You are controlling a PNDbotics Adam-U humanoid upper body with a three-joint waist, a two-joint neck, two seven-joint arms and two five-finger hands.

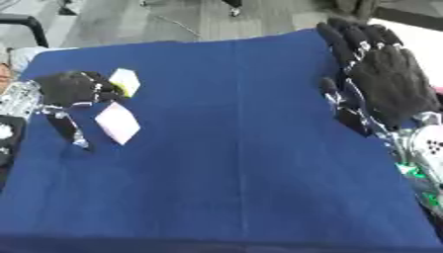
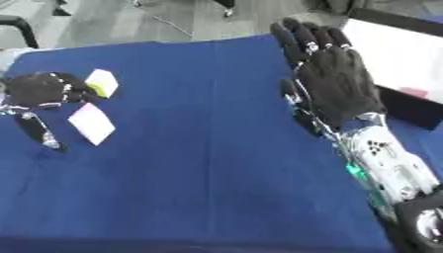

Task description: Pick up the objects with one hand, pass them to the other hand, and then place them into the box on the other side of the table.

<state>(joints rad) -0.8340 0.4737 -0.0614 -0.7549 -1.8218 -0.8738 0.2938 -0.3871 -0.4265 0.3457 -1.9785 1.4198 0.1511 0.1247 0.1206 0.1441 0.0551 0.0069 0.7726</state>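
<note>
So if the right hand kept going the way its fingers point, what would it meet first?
The right hand points toward the far edge of the blue table; its way looks free, though depth is unclear.

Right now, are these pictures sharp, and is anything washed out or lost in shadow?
Left eye view: soft all over; the left hand is a dark blur beside a pale yellow block and a pinkish block. Right eye view: equally soft; the box interior glares nearly white, and the right hand shows little detail against the blue cloth.
</note>
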